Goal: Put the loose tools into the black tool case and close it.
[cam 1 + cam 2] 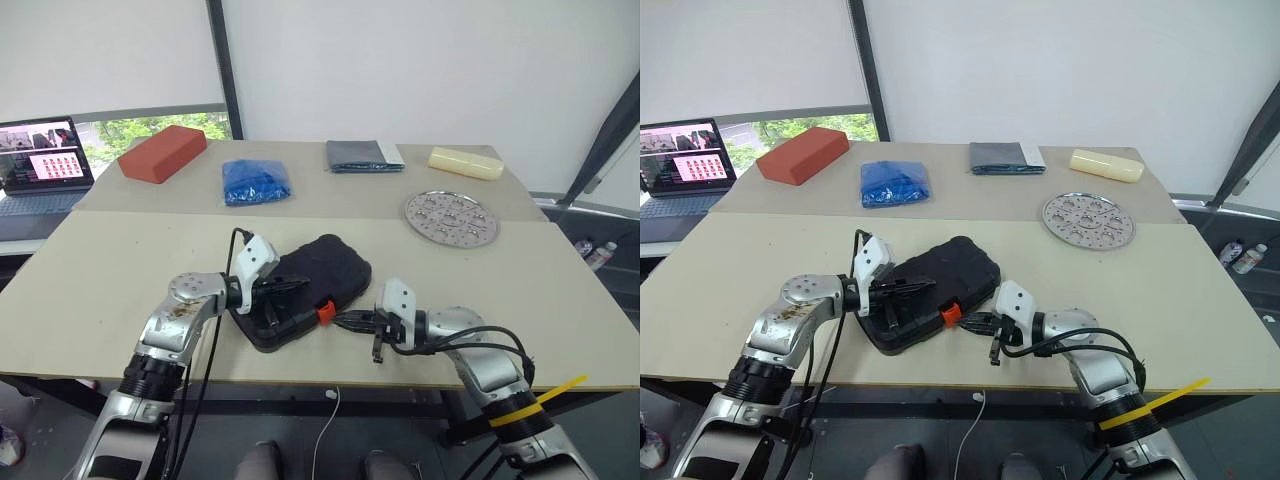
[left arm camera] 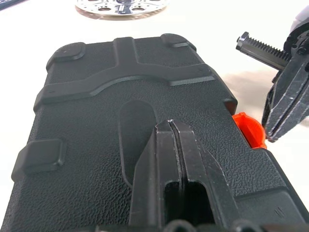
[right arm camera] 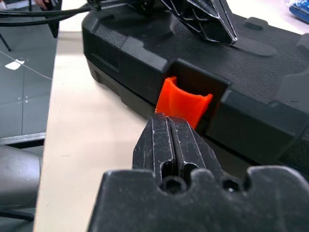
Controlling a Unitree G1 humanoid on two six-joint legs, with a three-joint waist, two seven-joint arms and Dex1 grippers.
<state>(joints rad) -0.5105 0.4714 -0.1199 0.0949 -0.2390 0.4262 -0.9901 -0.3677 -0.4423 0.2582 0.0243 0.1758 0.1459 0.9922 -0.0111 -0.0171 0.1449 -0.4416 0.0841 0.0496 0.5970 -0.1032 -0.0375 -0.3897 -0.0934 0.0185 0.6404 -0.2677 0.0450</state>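
Note:
The black tool case [image 1: 325, 262] lies with its lid down near the table's front edge, its orange latch [image 1: 325, 312] facing the right arm. My left gripper [image 2: 170, 123] is shut, with its tips resting on the lid's textured top, as also seen in the left eye view [image 1: 300, 284]. At the case's front side my right gripper [image 3: 168, 119] is shut too, its tips just below the orange latch [image 3: 186, 100] and holding nothing. The loose tools are out of view.
Along the table's far side lie a red block [image 1: 162, 153], a blue bag [image 1: 256, 182], a folded grey cloth [image 1: 362, 155] and a cream block [image 1: 465, 162]. A perforated metal disc [image 1: 451, 217] sits at the right. A laptop [image 1: 45, 155] stands far left.

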